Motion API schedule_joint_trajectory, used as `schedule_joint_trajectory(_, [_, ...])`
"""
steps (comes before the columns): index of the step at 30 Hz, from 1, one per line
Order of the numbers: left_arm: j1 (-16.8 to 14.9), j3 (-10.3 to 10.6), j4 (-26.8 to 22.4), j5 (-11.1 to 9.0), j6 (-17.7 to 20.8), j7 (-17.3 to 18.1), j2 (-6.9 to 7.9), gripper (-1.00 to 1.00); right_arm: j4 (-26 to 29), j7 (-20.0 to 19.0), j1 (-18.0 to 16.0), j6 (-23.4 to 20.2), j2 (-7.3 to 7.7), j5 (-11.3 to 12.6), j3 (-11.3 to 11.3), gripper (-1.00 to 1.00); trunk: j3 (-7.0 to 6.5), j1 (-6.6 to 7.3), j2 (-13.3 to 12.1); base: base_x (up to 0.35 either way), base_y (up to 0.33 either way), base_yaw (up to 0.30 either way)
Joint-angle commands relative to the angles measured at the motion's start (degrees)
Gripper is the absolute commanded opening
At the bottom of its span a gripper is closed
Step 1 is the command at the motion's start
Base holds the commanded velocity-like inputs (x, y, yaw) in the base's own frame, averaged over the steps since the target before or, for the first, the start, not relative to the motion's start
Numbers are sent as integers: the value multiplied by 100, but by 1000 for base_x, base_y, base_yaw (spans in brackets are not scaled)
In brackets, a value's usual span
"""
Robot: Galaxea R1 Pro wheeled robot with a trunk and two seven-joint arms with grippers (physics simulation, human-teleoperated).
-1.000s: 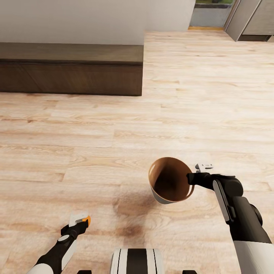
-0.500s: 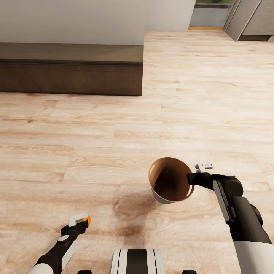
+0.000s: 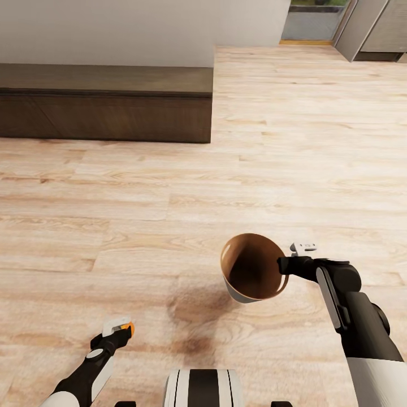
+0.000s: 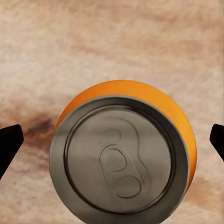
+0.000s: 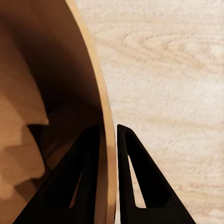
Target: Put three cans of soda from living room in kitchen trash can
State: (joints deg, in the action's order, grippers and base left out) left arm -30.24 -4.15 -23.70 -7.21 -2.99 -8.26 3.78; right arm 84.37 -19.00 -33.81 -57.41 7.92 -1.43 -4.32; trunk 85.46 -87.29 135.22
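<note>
Two arms show from the head camera over wood floor: the right gripper (image 3: 284,265) carries the tilted trash can (image 3: 252,268) by its rim, and the left gripper (image 3: 120,330) is open around an orange soda can (image 3: 130,328) low, well apart. At the left wrist, the can's silvery top (image 4: 119,161) sits between the dark fingertips (image 4: 9,144). At the right wrist, fingers (image 5: 91,172) pinch the bin's rim; the can should be released only once directly above the opening.

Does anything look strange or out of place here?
Yes: the trash can is off the wood floor, tilted, with a shadow beneath it. The right gripper holds it by pinching its rim between the fingers. The left gripper is open around an orange soda can. Nothing looks spilled or broken.
</note>
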Motion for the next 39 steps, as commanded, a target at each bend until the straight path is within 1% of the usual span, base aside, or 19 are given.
schedule_joint_trajectory(1, [0,1,-1,0,0,0,0,100,1,-34,-2,-18,-1,124,1,-100,0,0,0,4,0,0])
schedule_joint_trajectory(15, [0,10,5,1,0,0,-1,100,1,-34,-1,-16,-1,125,1,-100,0,0,0,0,0,0])
schedule_joint_trajectory(18, [0,10,10,0,0,0,-4,100,1,-34,-2,-16,-1,125,1,-100,54,-65,120,0,0,0])
schedule_joint_trajectory(38, [0,10,15,0,0,0,-9,100,-1,-34,0,-16,-1,126,1,-100,54,-65,120,0,0,0])
schedule_joint_trajectory(39, [0,10,0,0,0,0,-9,-100,0,-34,0,-16,-1,126,1,-100,54,-65,120,0,0,0])
